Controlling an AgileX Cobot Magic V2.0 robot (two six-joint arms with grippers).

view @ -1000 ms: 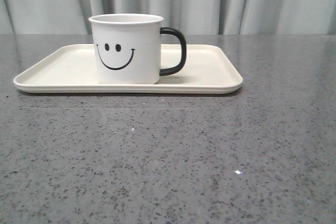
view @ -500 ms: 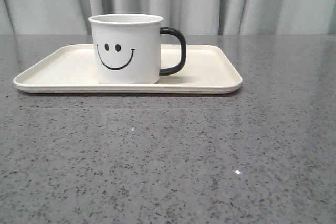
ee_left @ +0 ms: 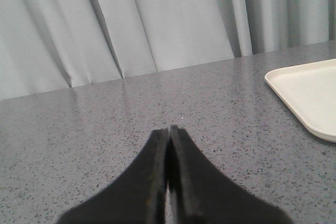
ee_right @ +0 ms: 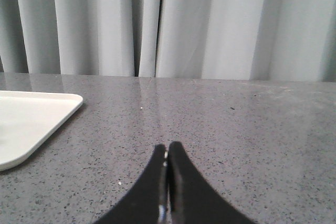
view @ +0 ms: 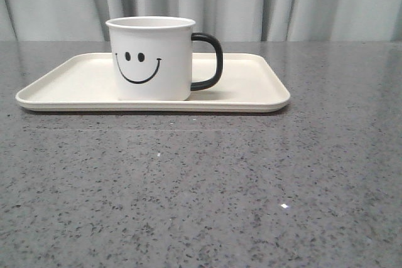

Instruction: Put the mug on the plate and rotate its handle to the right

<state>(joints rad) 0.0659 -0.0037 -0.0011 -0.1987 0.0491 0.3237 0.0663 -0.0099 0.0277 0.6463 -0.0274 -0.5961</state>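
We see the mug upright on the plate, white, cylindrical, open top, thin rim. Black smiley face printed on the side facing the front camera. We note it sits left of the plate's middle, toward the near edge. The handle is a glossy black C-loop, nearly as tall as the mug's side, pointing right in the front view, over bare plate. The plate is cream-white, rectangular, rounded corners, low raised rim, lying flat on the grey speckled surface, long side across the view. Plate corners show in both wrist views.
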